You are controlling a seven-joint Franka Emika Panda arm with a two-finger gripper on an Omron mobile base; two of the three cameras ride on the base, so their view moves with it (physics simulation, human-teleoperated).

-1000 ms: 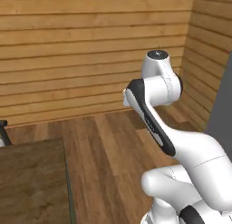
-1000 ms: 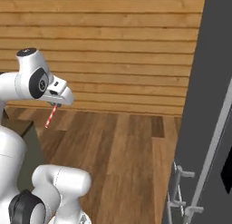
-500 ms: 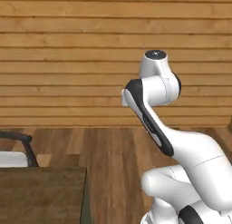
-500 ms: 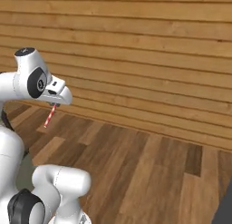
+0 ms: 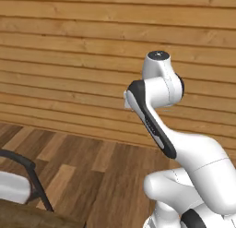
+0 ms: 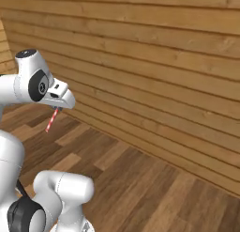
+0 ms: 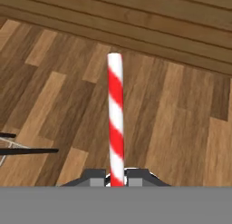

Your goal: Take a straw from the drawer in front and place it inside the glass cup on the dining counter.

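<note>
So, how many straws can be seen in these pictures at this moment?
1. The red-and-white striped straw is clamped in the gripper, its free end pointing out over the wooden floor. The right base view shows that same straw hanging below the hand.

My arm [image 5: 184, 148] is smooth, glossy white, built of rounded, swollen segments that join like fat tubes. A black band [image 5: 150, 123] runs lengthwise along one link, and a dark ring shows at a lower joint [image 5: 192, 219]. The topmost joint is capped by a flat dark disc with a small pale centre [image 5: 157, 53]. In the right base view a round black joint face with a pale grey hub [image 6: 37, 85] sits on my wrist, and my white hand [image 6: 60, 95] tapers to a wedge-shaped, light grey end
</note>
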